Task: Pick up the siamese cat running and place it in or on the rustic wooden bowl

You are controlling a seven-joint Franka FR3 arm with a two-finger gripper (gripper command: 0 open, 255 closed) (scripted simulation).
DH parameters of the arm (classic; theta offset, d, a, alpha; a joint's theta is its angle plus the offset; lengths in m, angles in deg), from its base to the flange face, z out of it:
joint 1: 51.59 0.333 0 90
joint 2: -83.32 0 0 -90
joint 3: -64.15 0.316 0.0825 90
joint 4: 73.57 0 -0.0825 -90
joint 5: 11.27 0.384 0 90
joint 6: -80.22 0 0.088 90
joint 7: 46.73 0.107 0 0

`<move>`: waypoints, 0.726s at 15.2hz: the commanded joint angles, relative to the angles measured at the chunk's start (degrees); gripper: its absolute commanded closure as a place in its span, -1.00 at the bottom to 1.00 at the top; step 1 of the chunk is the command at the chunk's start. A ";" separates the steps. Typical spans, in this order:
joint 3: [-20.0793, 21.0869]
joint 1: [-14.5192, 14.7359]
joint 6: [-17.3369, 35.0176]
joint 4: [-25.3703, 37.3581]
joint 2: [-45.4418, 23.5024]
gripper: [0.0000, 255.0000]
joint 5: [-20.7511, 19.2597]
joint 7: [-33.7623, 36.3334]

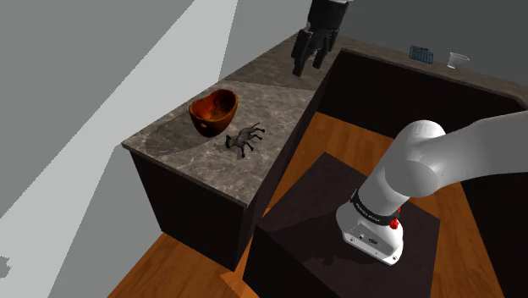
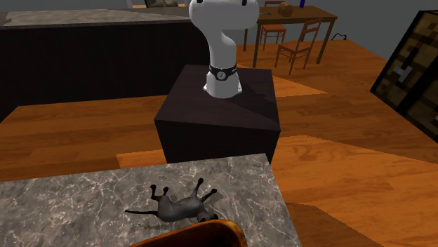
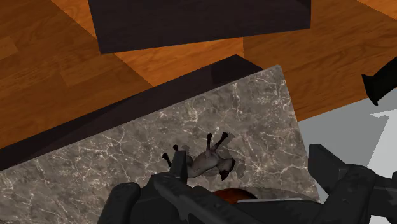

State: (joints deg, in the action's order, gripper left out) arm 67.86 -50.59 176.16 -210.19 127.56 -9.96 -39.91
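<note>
At the shoulder view's left, the bowl (image 1: 213,112) sat on the table (image 1: 165,146). The cat (image 1: 244,139) lay on its side just beside it, legs out, on the side toward the stand. Further right and well above the table, my hand (image 1: 310,64) hung with its fingers apart, holding nothing.

I judged the step to be the approach. I would bring the hand over the cat's trunk and turn the fingers to straddle the body rather than the thin legs. I would come down clear of the bowl's rim so as not to nudge it. The cat looked small and low, so a shallow grip might slip.

The table was grey veined stone over dark cabinets, and it turned a corner. Right of it, the floor (image 1: 347,144) was orange wood boards, the stand (image 1: 305,212) was dark, and plain grey walls (image 1: 85,68) rose behind.
</note>
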 commanded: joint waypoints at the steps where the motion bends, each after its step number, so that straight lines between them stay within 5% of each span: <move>1: 0.00 0.00 0.00 0.00 0.00 -1.00 0.00 0.00; 11: -1.43 -0.62 17.40 -4.66 -15.81 -1.00 -1.85 -4.27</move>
State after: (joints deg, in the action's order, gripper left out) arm 66.79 -50.98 191.22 -214.63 114.10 -11.46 -43.49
